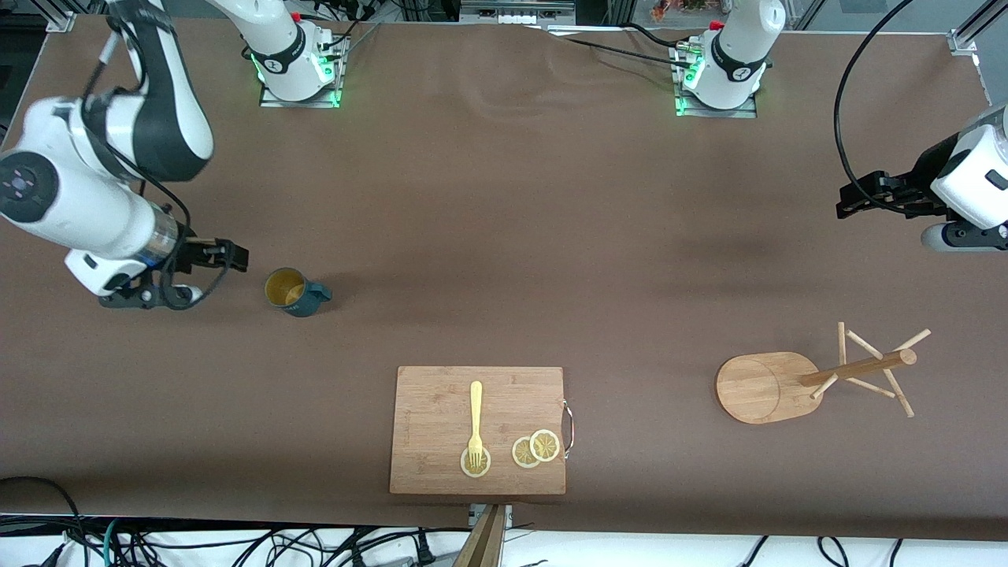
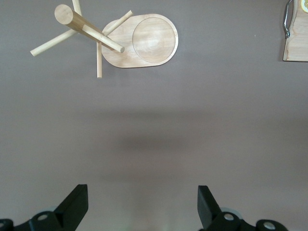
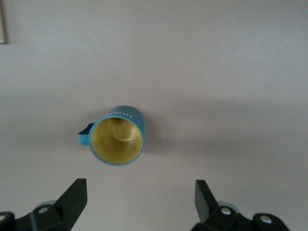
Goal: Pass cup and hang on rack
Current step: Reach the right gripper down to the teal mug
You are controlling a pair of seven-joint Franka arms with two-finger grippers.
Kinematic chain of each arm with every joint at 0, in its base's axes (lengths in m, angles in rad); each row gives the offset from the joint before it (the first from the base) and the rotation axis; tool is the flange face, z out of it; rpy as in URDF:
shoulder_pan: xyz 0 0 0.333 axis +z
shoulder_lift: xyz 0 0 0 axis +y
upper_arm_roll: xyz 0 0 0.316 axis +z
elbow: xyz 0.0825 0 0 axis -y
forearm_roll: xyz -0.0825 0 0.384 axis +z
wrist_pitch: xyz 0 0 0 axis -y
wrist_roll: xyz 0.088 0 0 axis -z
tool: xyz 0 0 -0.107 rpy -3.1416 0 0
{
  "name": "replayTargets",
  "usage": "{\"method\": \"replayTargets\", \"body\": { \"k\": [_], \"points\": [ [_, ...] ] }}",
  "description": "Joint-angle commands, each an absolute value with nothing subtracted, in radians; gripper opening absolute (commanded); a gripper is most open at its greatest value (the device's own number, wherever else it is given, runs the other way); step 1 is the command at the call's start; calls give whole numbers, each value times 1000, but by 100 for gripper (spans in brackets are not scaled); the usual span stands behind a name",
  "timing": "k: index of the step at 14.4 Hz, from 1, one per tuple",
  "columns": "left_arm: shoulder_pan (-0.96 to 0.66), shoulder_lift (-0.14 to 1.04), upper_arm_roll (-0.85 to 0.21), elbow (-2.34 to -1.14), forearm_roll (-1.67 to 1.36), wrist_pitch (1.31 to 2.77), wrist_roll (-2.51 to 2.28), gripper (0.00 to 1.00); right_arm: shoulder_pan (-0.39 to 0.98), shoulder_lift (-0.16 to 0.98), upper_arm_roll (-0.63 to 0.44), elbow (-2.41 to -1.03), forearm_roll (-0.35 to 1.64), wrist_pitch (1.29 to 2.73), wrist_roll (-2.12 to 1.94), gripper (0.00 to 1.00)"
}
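**Op A:** Front view, nearest first: I see the cutting board (image 1: 478, 430) with a fork (image 1: 475, 422) and lemon slices (image 1: 536, 448) on it. It plays no part in my job, I judge.

**Op B:** Then the rack (image 1: 819, 376), toward the left arm's end of the table, pegs free.

**Op A:** Farther from the camera stands the cup (image 1: 294, 292), upright near the right arm's end, handle pointing toward the table's middle. My right gripper (image 1: 228, 256) hangs just beside it, jaws spread wide and empty, apparently lined up for the pick.

**Op B:** My left gripper (image 1: 850, 198) waits up at its own end, jaws equally wide, holding nothing, probably staged for the handover.

**Op A:** Any writing?

**Op B:** Right wrist view shows pale lettering on the cup's wall; I cannot read it.
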State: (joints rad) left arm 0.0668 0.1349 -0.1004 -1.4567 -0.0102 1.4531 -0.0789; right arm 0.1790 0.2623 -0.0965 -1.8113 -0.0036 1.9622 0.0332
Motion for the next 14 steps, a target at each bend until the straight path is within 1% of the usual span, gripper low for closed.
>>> {"method": "replayTargets", "body": {
  "k": [1,8,14],
  "points": [
    [67,112,-98,-1480,-9,1454,-77,100,175,297,-92,-1821,-18,2000,21,99],
    [67,115,-98,-1480,-9,1453,-71,100,175,304,-92,-2022,-20,2238,-1,99],
    [69,118,-98,-1479,-9,1453,-69,100,175,337,-92,-2019,-18,2293,-78,96]
  ]
}}
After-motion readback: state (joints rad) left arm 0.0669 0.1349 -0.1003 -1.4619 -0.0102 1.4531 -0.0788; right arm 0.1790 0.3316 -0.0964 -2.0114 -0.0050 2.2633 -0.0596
